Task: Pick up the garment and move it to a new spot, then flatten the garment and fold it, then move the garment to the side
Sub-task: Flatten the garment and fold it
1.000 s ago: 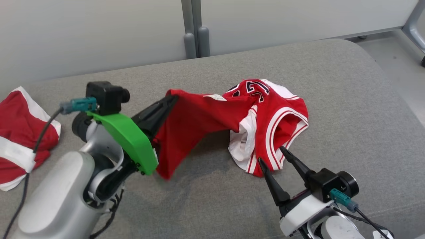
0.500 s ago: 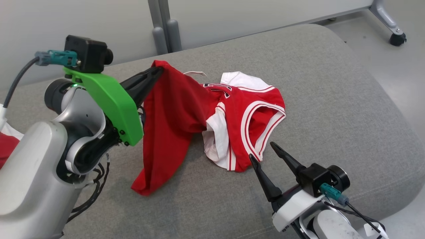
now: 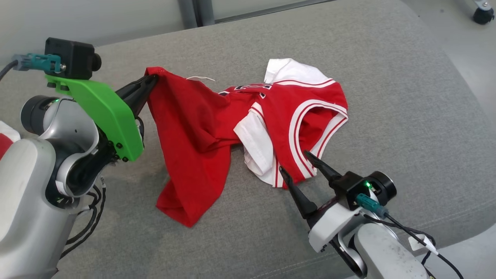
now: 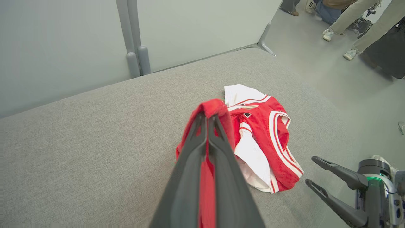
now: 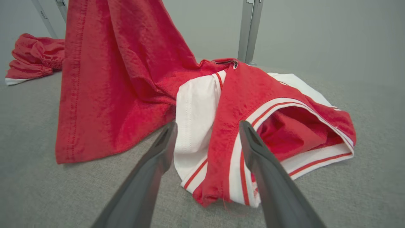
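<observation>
Garment (image 3: 193, 128), move step judged in hand: left edge raised by the left tool (image 3: 149, 83) clamped on it, rest heaped on the cushion (image 3: 387, 77); right tool (image 3: 293, 160), spread apart, to be closed on the near hem.

Tips of left gripper (image 3: 150, 80): buried in a red fold of the garment (image 3: 193, 128), clamped on the cloth, ends unseen.
Dark chest lettering (image 3: 248, 88): crumpled into folds, unreadable.
Small white tag (image 3: 199, 78): print too small to read.
Heap of second red garment (image 5: 31, 57): right end lost behind the hanging cloth.
Passing people (image 4: 354, 25): legs and shoes, cut by the top edge.
Black caster (image 3: 483, 8): clipped by the top edge.
Pale right forearm (image 3: 387, 252): cut by the bottom edge.
</observation>
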`<state>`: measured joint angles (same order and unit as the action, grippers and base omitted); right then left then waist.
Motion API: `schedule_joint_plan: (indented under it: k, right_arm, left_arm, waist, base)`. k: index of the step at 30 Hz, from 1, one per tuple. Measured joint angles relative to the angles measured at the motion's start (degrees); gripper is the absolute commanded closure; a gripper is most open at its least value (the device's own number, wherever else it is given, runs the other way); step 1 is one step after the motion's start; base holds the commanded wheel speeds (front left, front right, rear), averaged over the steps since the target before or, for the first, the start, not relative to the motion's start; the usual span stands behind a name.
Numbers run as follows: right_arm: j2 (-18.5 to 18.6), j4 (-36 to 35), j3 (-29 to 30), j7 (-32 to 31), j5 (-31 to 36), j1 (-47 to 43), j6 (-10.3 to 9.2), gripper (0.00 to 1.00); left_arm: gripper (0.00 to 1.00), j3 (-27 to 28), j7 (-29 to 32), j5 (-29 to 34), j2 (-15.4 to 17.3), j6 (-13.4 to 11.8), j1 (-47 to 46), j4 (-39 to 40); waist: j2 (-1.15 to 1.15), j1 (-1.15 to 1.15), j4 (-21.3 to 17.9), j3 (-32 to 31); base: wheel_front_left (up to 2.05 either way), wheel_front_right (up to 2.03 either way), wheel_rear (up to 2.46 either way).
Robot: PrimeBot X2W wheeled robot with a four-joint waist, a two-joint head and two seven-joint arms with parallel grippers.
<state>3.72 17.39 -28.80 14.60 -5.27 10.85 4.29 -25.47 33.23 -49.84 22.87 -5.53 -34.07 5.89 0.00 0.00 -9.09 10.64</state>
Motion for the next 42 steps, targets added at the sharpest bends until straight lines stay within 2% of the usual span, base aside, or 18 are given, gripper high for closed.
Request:
schedule_joint_plan:
  k: [5, 10, 18, 30, 31, 33, 35, 36, 38, 42]
  right_arm:
    - [-0.1, 3.8, -3.0, 0.0, 1.3, 2.8, 0.52, 0.0]
    - [-0.2, 6.7, -3.7, 0.0, 1.4, 4.9, 0.7, 0.0]
    - [-0.2, 10.4, -4.3, 0.0, 1.4, 6.8, 0.63, 0.0]
    - [-0.2, 13.3, -5.2, 0.0, 1.0, 9.3, 0.14, 0.0]
    - [-0.2, 13.3, -5.3, 0.0, 0.6, 9.4, 0.11, 0.12]
    - [-0.2, 13.3, -5.5, 0.0, -0.1, 9.8, 0.07, 0.51]
    - [-0.2, 13.3, -5.6, 0.0, -0.8, 10.1, -0.43, 0.73]
    - [-0.2, 13.4, -5.6, 0.0, -1.0, 10.1, -0.56, 0.87]
    - [-0.2, 13.8, -5.6, 0.0, -1.4, 10.1, -0.9, 1.0]
    - [-0.2, 13.8, -5.6, 0.0, -1.5, 10.1, -0.91, 1.0]
  left_arm:
    - [1.0, 0.7, -0.8, 0.0, -0.5, 0.0, -0.3, -0.4]
    - [1.0, 0.7, -1.6, 0.0, -1.0, 0.0, -0.3, -0.7]
    - [1.0, -0.4, -1.8, 0.0, -2.3, 0.0, -0.3, -1.2]
    - [1.0, -0.3, -2.5, 0.0, -2.4, 0.1, -0.3, -1.8]
    - [1.0, -0.3, -2.6, 0.0, -2.4, 0.1, -0.3, -1.8]
    - [1.0, -0.3, -2.6, 0.0, -2.4, 0.1, -0.3, -1.8]
    - [1.0, -0.3, -2.6, 0.0, -2.4, 0.1, -0.3, -1.8]
    - [1.0, -0.2, -2.9, 0.0, -2.4, 0.1, -0.3, -1.9]
    - [1.0, 0.1, -3.1, -0.1, -2.3, 0.1, -0.3, -2.1]
    - [1.0, 1.2, -3.6, -0.3, -2.1, 0.1, -0.3, -2.8]
  waist:
    - [0.0, 0.0, 2.6, 2.1]
    - [0.0, 0.0, 4.2, 3.5]
    - [0.0, 0.0, 5.5, 4.4]
    - [0.0, 0.0, 6.7, 4.9]
    - [0.0, 0.0, 6.7, 4.9]
    - [0.0, 0.0, 6.8, 5.0]
    - [0.0, 0.0, 6.8, 5.1]
    - [0.0, 0.0, 6.8, 5.1]
    - [0.0, 0.0, 6.7, 5.1]
    - [0.0, 0.0, 6.4, 5.0]
  base:
    - [0.0, 0.0, 0.0]
    - [0.0, 0.0, 0.0]
    - [0.0, 0.0, 0.0]
    - [0.0, 0.0, 0.0]
    - [0.0, 0.0, 0.0]
    - [0.0, 0.0, 0.0]
    - [0.0, 0.0, 0.0]
    - [0.0, 0.0, 0.0]
    - [0.0, 0.0, 0.0]
    - [0.0, 0.0, 0.0]
